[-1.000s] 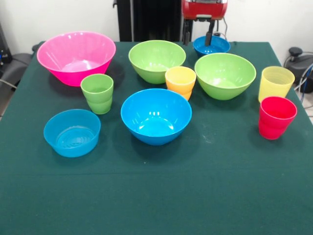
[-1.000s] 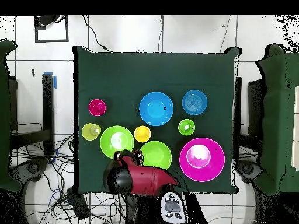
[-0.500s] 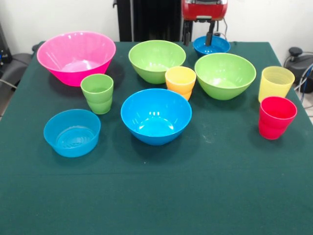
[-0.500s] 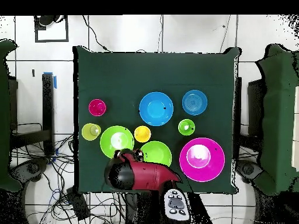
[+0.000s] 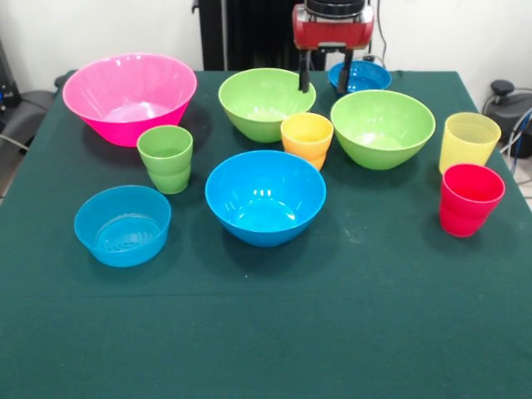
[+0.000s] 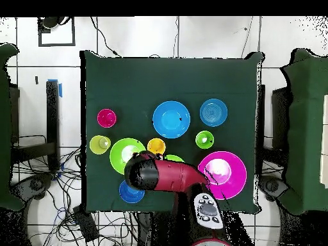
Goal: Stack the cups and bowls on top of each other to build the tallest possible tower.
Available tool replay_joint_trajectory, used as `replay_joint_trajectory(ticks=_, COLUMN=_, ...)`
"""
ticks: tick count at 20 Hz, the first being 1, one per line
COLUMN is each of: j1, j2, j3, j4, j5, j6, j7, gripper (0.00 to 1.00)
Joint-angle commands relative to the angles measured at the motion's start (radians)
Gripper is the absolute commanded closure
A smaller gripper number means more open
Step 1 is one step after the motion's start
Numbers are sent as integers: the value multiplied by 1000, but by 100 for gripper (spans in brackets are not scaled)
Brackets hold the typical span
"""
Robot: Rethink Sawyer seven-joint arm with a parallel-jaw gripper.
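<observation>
My gripper (image 5: 324,81) hangs open and empty at the table's far side, between the left lime green bowl (image 5: 266,101) and the small dark blue bowl (image 5: 359,76). The second lime green bowl (image 5: 382,126) is to the right. The orange-yellow cup (image 5: 307,137) stands in front of the gripper. The large pink bowl (image 5: 130,96), green cup (image 5: 165,158), bright blue bowl (image 5: 265,195) and shallow light blue bowl (image 5: 122,224) stand apart. The pale yellow cup (image 5: 469,141) and red cup (image 5: 470,199) are at the right. In the overhead view the arm (image 6: 163,176) covers most of one lime bowl (image 6: 174,157).
The green cloth table (image 5: 266,332) carries everything, each piece standing alone and upright. A black pillar (image 5: 249,33) rises behind the table's far edge. Cables and a dark object (image 5: 507,100) lie off the table's right side.
The arm has swung from over the small dark blue bowl toward the left lime green bowl. The dark blue bowl now shows uncovered in the overhead view. No cup or bowl has moved.
</observation>
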Motion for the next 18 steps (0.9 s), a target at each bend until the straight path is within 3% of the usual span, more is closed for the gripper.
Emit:
replay_joint_trajectory(ticks=1, j1=-20, j2=59, j3=111, j4=-158, j5=-34, j6=160, j7=-14, gripper=0)
replay_joint_trajectory(ticks=9, j1=-65, j2=33, j3=144, j4=-181, j5=-40, j6=248, j7=-41, gripper=0)
replay_joint_trajectory(ticks=14, j1=-88, j2=-51, j3=167, j4=-195, j5=-19, j6=422, j7=-60, gripper=0)
replay_joint_trajectory(ticks=18, j1=-103, j2=-61, j3=180, j4=-227, j5=-31, j6=491, j7=-78, gripper=0)
